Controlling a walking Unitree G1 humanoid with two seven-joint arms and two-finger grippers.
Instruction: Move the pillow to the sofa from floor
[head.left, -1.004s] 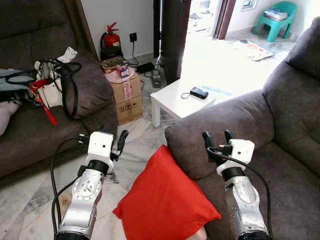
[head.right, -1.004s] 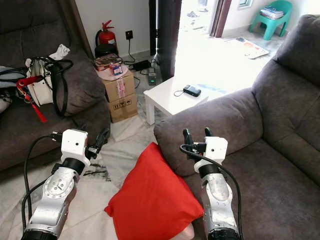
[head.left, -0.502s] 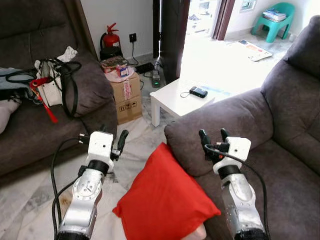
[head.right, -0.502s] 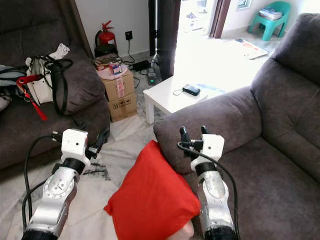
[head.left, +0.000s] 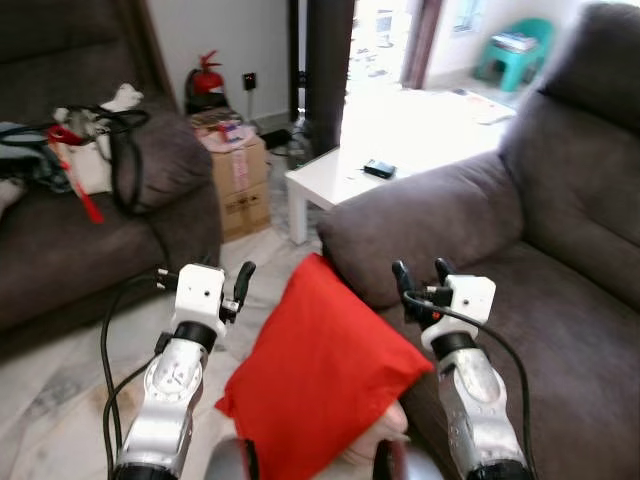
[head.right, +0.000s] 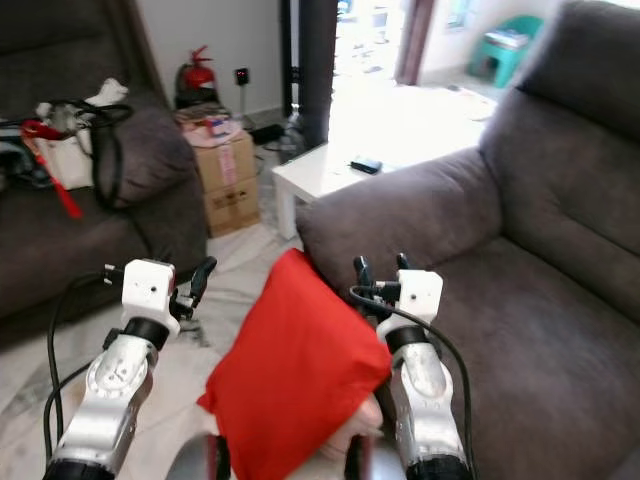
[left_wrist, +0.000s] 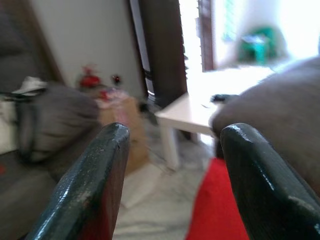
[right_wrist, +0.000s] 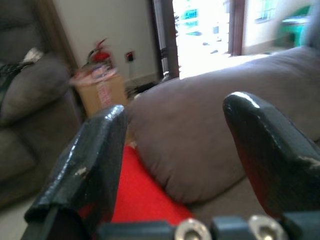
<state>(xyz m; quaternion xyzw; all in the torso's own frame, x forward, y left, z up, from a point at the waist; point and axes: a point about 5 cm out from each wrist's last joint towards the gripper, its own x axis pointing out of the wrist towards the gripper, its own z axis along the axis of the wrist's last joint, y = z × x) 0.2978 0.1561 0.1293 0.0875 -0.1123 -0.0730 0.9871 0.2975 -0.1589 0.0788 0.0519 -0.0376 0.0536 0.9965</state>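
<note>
- The square red fabric pillow (head.left: 320, 375) stands on one corner on the pale marble floor (head.left: 60, 400), leaning against the front of the grey upholstered sofa (head.left: 560, 300) below its rounded armrest (head.left: 420, 215); it is not yet on the seat.
- The left gripper (head.left: 232, 292) hangs in the air just beside the pillow's left edge, its two black fingers spread apart with nothing between them.
- The right gripper (head.left: 420, 283) hovers over the sofa's edge just beside the pillow's upper right side, fingers likewise parted and empty.
- Neither gripper touches the pillow, so the grasp looks not yet begun: closing in, gripping, lifting and setting it on the seat cushion all remain.
- Beyond stand a low white table (head.left: 345, 180) and a brown cardboard box (head.left: 240, 185).
</note>
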